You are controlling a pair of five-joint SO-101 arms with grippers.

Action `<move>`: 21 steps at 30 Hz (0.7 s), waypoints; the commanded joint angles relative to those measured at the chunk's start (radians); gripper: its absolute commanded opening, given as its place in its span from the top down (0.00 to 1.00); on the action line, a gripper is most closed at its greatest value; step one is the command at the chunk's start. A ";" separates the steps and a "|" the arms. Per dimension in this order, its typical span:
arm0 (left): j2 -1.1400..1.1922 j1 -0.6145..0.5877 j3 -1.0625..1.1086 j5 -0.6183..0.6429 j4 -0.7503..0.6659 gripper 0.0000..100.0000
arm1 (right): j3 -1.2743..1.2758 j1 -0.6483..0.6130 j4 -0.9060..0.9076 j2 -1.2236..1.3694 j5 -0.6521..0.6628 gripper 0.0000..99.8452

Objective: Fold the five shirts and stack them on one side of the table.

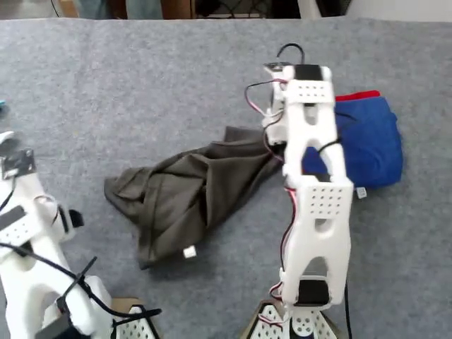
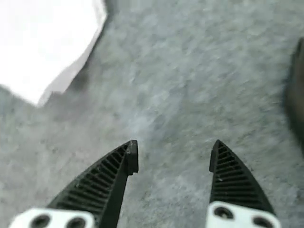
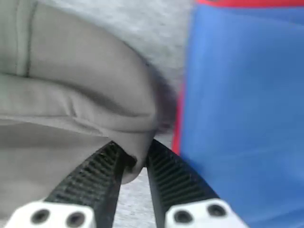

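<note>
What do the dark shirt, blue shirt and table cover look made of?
The dark shirt: soft matte knit, likely cotton jersey; it drapes in loose folds and bunches where the right hand pinches it. The blue shirt: similar matte fabric, smooth, folded flat. The table cover: grey felt or short-pile carpet; fuzzy, flecked surface.

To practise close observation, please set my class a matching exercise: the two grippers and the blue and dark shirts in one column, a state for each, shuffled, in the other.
Column one:
1. left gripper
2. right gripper
3. blue shirt
4. dark shirt

Column two:
A. folded, lying on red cloth
B. open above bare table
C. crumpled, mid-table
D. shut on a shirt fold

Pairs: 1-B, 2-D, 3-A, 4-C
</note>
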 commanded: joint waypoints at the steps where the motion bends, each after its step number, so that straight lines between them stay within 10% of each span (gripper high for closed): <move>1: 0.034 0.081 -0.094 -0.002 -0.006 0.74 | -0.058 0.046 0.011 -0.024 0.037 0.98; 12: 0.203 0.288 -0.246 0.117 0.020 0.74 | -0.064 -0.015 0.005 -0.180 0.043 0.71; 21: 0.141 0.570 -0.452 -0.126 0.543 0.74 | -0.065 -0.046 -0.018 -0.318 0.034 0.71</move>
